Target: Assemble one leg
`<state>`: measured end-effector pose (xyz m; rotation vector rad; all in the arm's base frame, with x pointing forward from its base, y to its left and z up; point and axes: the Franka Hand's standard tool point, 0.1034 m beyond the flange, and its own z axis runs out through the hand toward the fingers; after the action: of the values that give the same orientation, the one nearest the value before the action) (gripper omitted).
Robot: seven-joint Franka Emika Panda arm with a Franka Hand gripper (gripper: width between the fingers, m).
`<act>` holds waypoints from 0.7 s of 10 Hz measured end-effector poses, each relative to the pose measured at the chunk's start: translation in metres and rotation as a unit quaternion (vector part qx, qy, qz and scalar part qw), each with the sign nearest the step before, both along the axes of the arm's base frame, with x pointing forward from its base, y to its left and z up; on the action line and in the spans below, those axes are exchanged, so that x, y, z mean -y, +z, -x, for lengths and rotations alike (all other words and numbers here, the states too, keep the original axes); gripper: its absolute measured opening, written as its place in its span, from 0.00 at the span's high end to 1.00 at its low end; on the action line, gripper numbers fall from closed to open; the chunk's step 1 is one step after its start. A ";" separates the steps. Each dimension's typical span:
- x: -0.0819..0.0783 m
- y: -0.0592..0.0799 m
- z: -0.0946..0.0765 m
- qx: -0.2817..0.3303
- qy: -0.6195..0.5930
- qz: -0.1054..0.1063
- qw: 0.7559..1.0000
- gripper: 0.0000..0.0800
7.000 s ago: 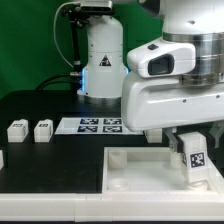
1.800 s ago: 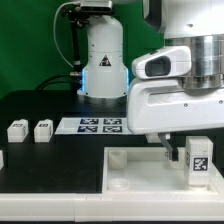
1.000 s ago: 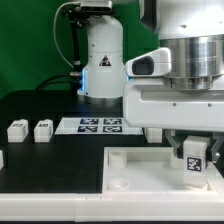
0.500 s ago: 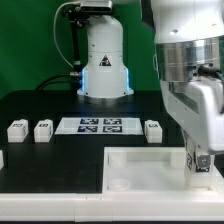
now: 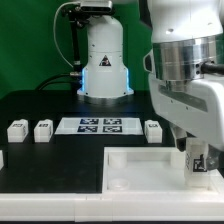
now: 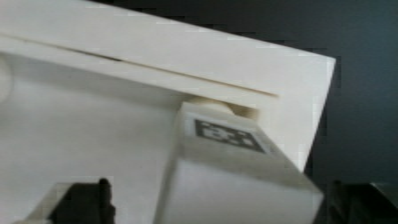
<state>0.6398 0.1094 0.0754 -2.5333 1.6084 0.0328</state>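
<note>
My gripper (image 5: 200,160) is opening around a leg (image 5: 199,158), a small white block with a black-and-white tag. The leg is upright over the corner of the white tabletop (image 5: 140,171) at the exterior view's right. In the wrist view the leg (image 6: 231,150) runs from between my dark fingers (image 6: 82,200) down to the tabletop's corner (image 6: 107,90). My gripper (image 6: 222,205) is letting go of it. Whether the leg's end sits in a socket is hidden.
Three loose legs lie on the black table: two at the exterior view's left (image 5: 17,129) (image 5: 42,129) and one (image 5: 152,129) beside the marker board (image 5: 100,125). A white part (image 5: 2,158) shows at the left edge. The robot base (image 5: 103,60) stands behind.
My wrist has turned about the vertical with the leg held in it, staying over the same corner. The leg's tag now faces more sideways. The third loose leg has come fully into sight.
</note>
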 end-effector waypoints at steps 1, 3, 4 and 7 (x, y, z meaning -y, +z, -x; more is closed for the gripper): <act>-0.001 0.003 0.000 0.014 0.101 0.011 0.995 0.21; 0.000 0.000 0.001 0.019 0.156 0.015 0.987 0.19; 0.001 0.000 0.000 0.027 0.219 0.019 0.975 0.19; -0.001 0.000 -0.001 0.051 0.469 0.052 0.880 0.19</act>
<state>0.6406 0.1100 0.0757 -3.0527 0.2227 -0.0862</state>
